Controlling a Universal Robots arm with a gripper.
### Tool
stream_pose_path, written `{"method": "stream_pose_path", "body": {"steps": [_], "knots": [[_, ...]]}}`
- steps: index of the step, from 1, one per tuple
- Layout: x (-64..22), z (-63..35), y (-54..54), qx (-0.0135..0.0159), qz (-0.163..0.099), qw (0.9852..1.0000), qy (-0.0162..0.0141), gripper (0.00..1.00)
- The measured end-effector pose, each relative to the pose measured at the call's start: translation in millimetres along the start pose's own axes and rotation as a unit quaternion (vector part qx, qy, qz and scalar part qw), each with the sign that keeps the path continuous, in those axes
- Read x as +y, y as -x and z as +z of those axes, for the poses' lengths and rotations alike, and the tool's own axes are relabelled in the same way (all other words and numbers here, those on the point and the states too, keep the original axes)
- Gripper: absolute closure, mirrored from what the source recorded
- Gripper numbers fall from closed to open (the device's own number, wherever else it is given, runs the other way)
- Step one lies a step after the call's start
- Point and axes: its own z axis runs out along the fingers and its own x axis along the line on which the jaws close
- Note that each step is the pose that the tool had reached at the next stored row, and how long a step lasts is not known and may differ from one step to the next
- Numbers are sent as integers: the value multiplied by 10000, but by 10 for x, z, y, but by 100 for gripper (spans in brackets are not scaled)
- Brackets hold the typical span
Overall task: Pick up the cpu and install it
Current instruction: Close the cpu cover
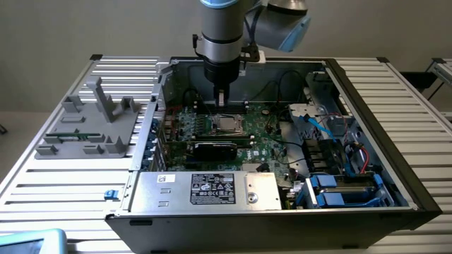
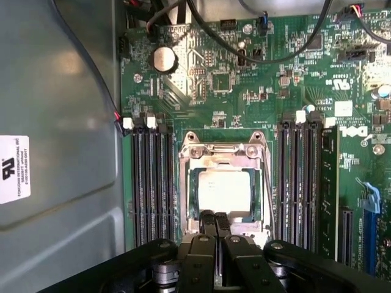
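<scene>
One gripper (image 2: 214, 221): fingers pressed together with no gap and nothing clamped between them. The tips point straight down into the computer case (image 1: 367, 106) and stand at the edge of the socket frame (image 2: 223, 152).
Cpu (image 2: 225, 190): lies flat inside the socket frame, silvery top up, between two banks of memory slots (image 2: 149, 177). Whether the fingertips touch its edge cannot be told.
Step in hand: judged to be seating the chip, which looks square to the frame.
Technique: keep the tool vertical. Apply only light pressure, and only on the metal top. A tilted chip or a sideways load would likely damage the socket contacts. Keep clear of the memory slots on either side.
Motherboard (image 2: 201, 79): green, with white "DELL" lettering near one edge.
Sticker (image 2: 13, 168): white, on the grey panel beside the board. It carries a UL-style mark; the small print is not legible.
Power supply (image 1: 205, 189): silver box with a black label, text too small to read.
</scene>
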Motion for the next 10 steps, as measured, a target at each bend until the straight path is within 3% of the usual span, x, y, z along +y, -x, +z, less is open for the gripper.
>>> {"method": "stream_pose_path", "body": {"steps": [1,2,4,6,7,10], "knots": [[-2,1,0,-37,5,10000,-35,88],[-3,2,0,-103,8,9999,-47,88],[-6,3,-3,-290,6,9996,-43,88],[-19,9,-13,-432,5,9991,-35,88],[-35,16,-17,-461,5,9989,-30,88],[-64,48,-14,-463,4,9989,-17,88]]}}
